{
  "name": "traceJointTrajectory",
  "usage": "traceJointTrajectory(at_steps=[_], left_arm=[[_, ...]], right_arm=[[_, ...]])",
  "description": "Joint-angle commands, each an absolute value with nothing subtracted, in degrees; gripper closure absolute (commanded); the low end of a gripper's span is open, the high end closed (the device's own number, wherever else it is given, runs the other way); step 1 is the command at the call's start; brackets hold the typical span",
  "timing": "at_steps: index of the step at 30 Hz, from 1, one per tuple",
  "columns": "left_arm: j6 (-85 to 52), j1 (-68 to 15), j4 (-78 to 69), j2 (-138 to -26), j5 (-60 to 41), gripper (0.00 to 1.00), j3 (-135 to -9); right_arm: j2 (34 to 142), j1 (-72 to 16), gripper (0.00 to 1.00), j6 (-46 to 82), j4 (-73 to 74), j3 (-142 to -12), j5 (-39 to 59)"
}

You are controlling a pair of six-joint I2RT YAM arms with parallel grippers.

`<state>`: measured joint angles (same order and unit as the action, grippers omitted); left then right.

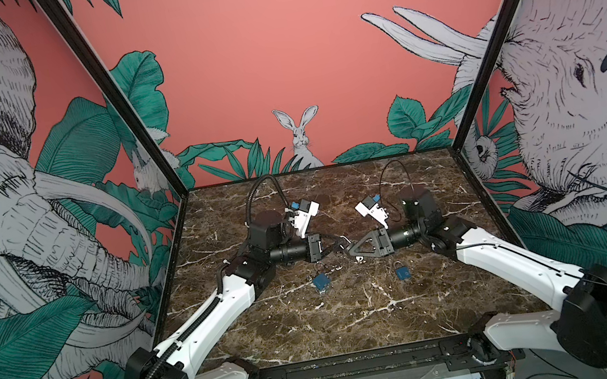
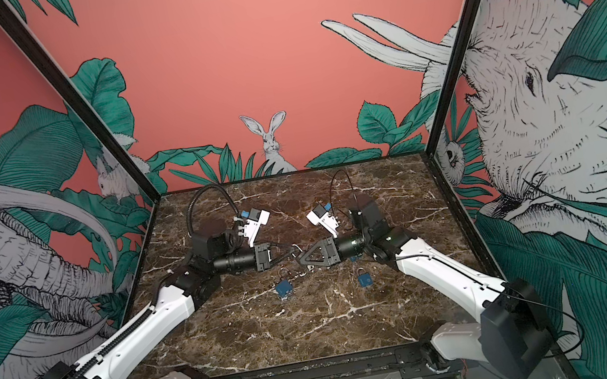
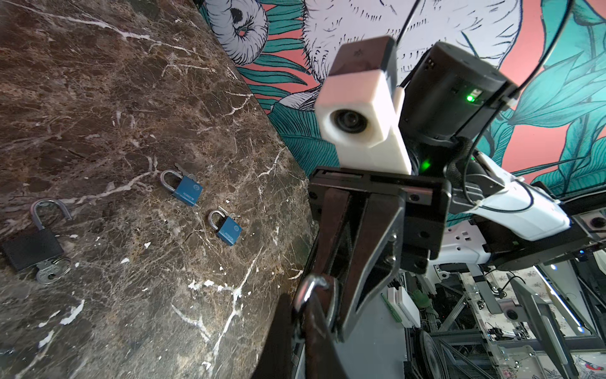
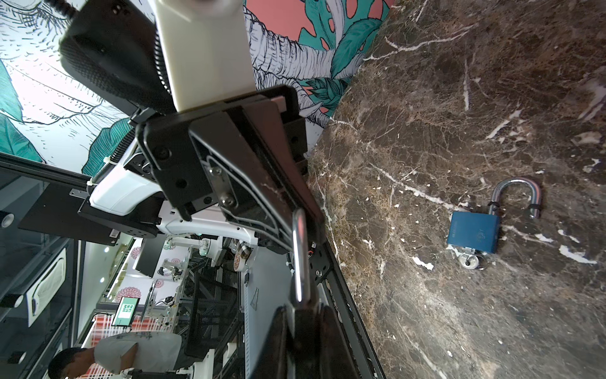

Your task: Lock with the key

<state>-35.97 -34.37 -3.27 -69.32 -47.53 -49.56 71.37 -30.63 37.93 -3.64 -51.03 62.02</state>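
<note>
Both arms meet in the middle, up above the table [image 1: 339, 327]. The held lock [image 4: 299, 262] is in the air betw. the two hands, not on the table. Only its shiny metal loop [image 3: 312, 283] shows. The body is hidden, so I can't tell its colour or if the loop is clicked in.

The right hand [image 1: 351, 251] is pressed nearly together & pinches the lock at one end of the loop. The left hand [image 1: 340, 242] is pressed tight too & looks to pinch the loop's other end. A small shiny bit [image 1: 359, 259] hangs just under the hands. Maybe it's the key, but it's too small to be sure.

On the table lies an open blue lock [image 4: 474, 231] w/ a key [image 4: 469, 261] stuck in its bottom. A shut blue lock [image 3: 185, 190] & a second shut blue lock [image 3: 227, 229] lie near each other.

A lock like this is prob hard metal, small but heavy for its size. It won't bend or break. The loop is smooth & round, so it can slip or spin in a pinch. Best to hold the flat sides of the body w/ one hand & push the loop in w/ the other till it clicks. A key is thin & tiny, so grab its flat head & turn slow. W/ a loose grip the lock may drop.
</note>
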Motion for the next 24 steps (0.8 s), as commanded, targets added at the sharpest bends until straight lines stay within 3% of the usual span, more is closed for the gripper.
traceJointTrajectory(at_steps=[1, 24], left_arm=[[-36.3, -34.5, -6.0, -69.5, -48.9, 1.00, -47.5], [-38.2, -37.3, -7.0, -68.8, -52.4, 1.00, -44.7]], right_arm=[[69.4, -30.8, 1.00, 40.5, 2.4, -51.8, 63.5], [72.3, -30.8, 1.00, 41.4, 6.6, -53.3, 56.4]])
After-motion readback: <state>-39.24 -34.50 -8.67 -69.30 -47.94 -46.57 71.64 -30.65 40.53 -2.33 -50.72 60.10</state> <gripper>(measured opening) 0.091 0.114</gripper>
